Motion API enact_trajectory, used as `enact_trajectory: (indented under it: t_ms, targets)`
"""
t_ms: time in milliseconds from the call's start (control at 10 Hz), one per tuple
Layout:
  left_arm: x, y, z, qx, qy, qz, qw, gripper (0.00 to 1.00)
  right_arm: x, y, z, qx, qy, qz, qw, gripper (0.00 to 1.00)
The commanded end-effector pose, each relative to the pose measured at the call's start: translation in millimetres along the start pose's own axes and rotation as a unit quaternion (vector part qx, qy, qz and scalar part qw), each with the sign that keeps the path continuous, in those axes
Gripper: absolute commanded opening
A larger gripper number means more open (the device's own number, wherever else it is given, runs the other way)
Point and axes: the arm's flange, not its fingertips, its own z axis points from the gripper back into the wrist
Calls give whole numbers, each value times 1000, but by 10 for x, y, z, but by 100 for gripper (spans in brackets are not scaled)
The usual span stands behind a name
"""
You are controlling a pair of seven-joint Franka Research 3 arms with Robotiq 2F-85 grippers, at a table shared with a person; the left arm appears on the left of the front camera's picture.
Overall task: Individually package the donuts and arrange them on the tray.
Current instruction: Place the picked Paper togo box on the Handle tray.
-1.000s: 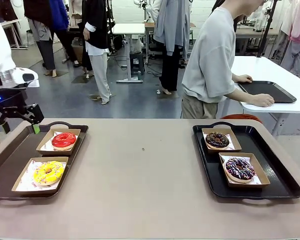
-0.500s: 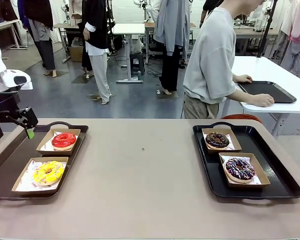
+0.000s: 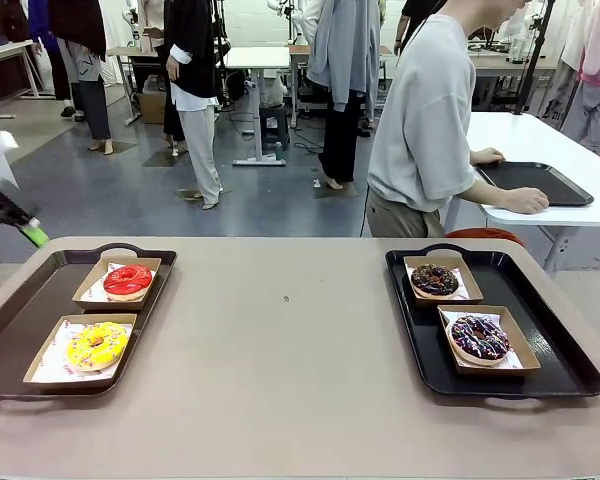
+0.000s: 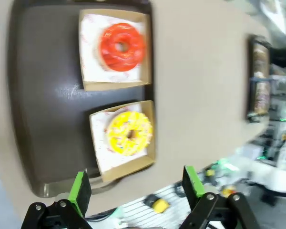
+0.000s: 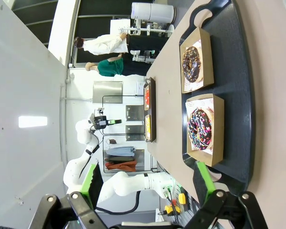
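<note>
Your left gripper [image 4: 133, 188] stood open, empty, above left tray [image 4: 43, 95]; right gripper [image 5: 150, 183] likewise open, holding nothing. Red donut [image 3: 127, 279] and yellow donut [image 3: 96, 345] sat boxed on left tray; chocolate donut [image 3: 435, 279] and sprinkled purple donut [image 3: 479, 337] boxed on right tray [image 3: 560, 375]. Risk as you saw it: careless descent could dent icing or nudge light boxes askew.

text: none legible | box liner paper [image 4: 97, 143]: print too blurred
</note>
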Motion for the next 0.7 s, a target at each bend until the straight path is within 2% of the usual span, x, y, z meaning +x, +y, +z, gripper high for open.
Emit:
enact_trajectory:
  t_ms: [0, 200, 400, 600]
  targets:
    - [-14, 446, 268, -143, 20, 31, 989, 100, -3, 25, 1, 0, -1, -3, 1000, 100]
    - [-95, 939, 315, -234, 39, 44, 970, 100, -3, 25, 1, 0, -1, -3, 1000, 100]
    - [-207, 1381, 158, -282, 53, 76, 955, 100, -3, 25, 1, 0, -1, -3, 1000, 100]
    - [-409, 1652, 27, -308, 30, 96, 946, 100, -3, 25, 1, 0, -1, -3, 1000, 100]
